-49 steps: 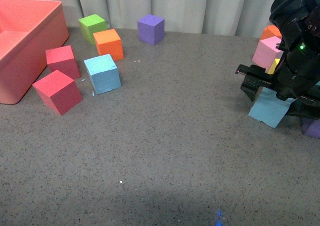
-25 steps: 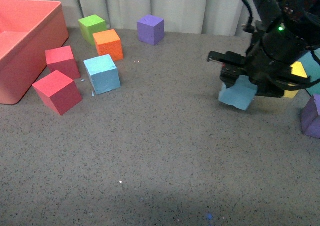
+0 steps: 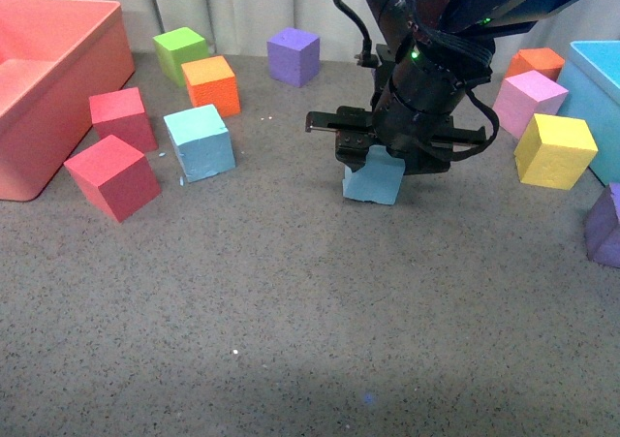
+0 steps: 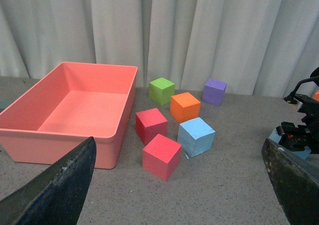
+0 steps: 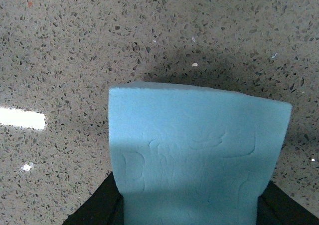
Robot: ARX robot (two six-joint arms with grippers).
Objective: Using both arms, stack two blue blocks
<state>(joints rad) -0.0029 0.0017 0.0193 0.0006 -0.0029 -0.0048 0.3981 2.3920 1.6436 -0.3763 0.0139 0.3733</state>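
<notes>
Leftward to mid-scene goes the right gripper [image 3: 387, 154], jaws pinching the held blue block [image 3: 374, 179], still down at the table. The other blue block [image 3: 199, 142] sits further left beside a red cube [image 3: 110, 175]. Left gripper [image 4: 179, 185] is spread and empty.
</notes>
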